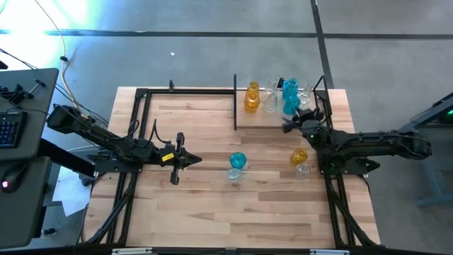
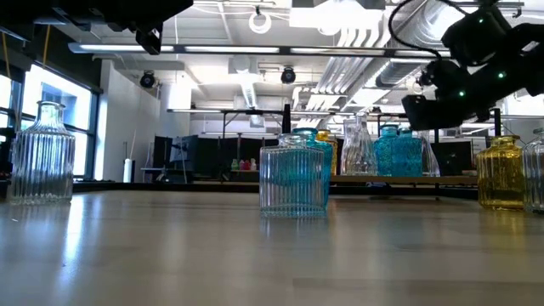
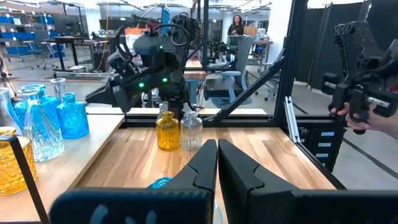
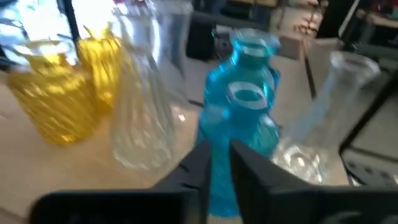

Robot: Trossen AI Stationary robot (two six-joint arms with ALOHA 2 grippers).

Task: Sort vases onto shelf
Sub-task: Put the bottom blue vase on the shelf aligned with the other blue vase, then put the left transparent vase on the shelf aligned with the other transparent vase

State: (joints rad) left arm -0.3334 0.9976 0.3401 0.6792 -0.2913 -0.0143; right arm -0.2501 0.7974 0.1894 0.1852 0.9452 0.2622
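From above, amber, clear and teal vases (image 1: pixel 271 97) cluster on the shelf (image 1: pixel 244 119), right gripper (image 1: pixel 291 125) beside them; left gripper (image 1: pixel 190 161) clenched empty mid-table. At wrist level, right fingers (image 4: pixel 198 163) nearly closed, teal vase behind; any grasp is unclear

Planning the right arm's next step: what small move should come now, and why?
Probably finish closing the right claw, then nudge the front teal glass vase farther back on the shelf. Its fingers look nearly shut with nothing between them, the teal glass vases just ahead.
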